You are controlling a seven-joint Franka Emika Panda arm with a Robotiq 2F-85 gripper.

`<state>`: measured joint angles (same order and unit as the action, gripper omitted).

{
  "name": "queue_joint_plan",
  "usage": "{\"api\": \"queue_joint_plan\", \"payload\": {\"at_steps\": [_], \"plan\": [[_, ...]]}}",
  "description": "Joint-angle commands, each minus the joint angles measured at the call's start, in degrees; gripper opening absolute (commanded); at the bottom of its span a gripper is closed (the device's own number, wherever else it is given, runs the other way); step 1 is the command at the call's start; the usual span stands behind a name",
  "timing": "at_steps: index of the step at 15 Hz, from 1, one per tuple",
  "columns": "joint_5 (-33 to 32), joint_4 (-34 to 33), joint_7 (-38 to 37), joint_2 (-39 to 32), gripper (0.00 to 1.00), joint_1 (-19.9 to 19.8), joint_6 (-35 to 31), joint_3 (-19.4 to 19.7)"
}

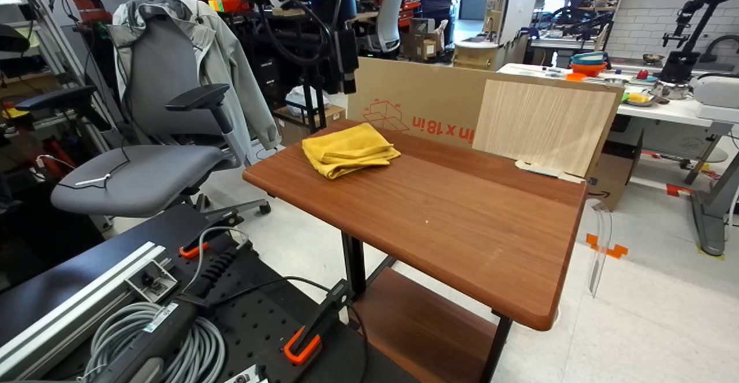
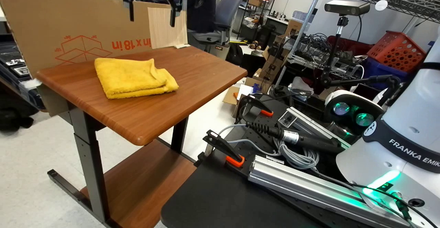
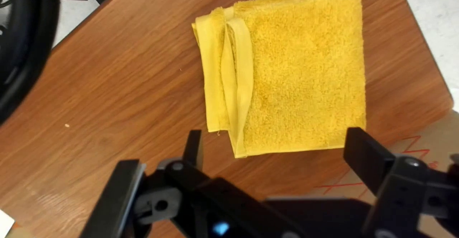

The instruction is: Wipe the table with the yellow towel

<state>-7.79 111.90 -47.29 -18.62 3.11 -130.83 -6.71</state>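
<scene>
Towel [image 1: 351,151]: laid folded on the table [image 1: 462,215], toward 10 o'clock in an exterior view.
Hemmed edges [image 3: 245,80]: turned to 9 o'clock in the wrist view.
Long axis: cannot be told; a near-square is shown.
Gripper [image 2: 152,17]: spread wide, nothing gripped, suspended higher than the towel, apart.

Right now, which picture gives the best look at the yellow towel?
The wrist view: seen from above, the yellow towel appears largest there, showing its fuzzy surface and the smoother bands along one side. Both exterior views show it smaller and at a slant, folded on the brown table.
</scene>
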Motion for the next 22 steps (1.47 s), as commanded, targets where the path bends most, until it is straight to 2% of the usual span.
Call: {"api": "queue_joint_plan", "payload": {"at_steps": [1, 4, 10, 11, 16, 20, 22], "plan": [[0.1, -13.1, -4.3, -12.1, 1.0, 4.9, 7.7, 4.5], [0.2, -19.1, -5.8, -18.0, 1.0, 7.8, 12.1, 6.3], [-0.1, -28.4, -8.0, -27.2, 1.0, 9.8, 20.2, 9.5], [0.6, -23.0, -6.8, -23.5, 1.0, 9.4, 15.9, 8.8], [0.6, -25.9, -7.0, -26.2, 1.0, 9.4, 17.3, 9.4], [4.3, -18.9, -6.9, -23.6, 1.0, 8.2, 2.3, 7.8], [6.9, -17.3, -5.4, -24.7, 1.0, 8.2, -2.6, 6.4]]}}
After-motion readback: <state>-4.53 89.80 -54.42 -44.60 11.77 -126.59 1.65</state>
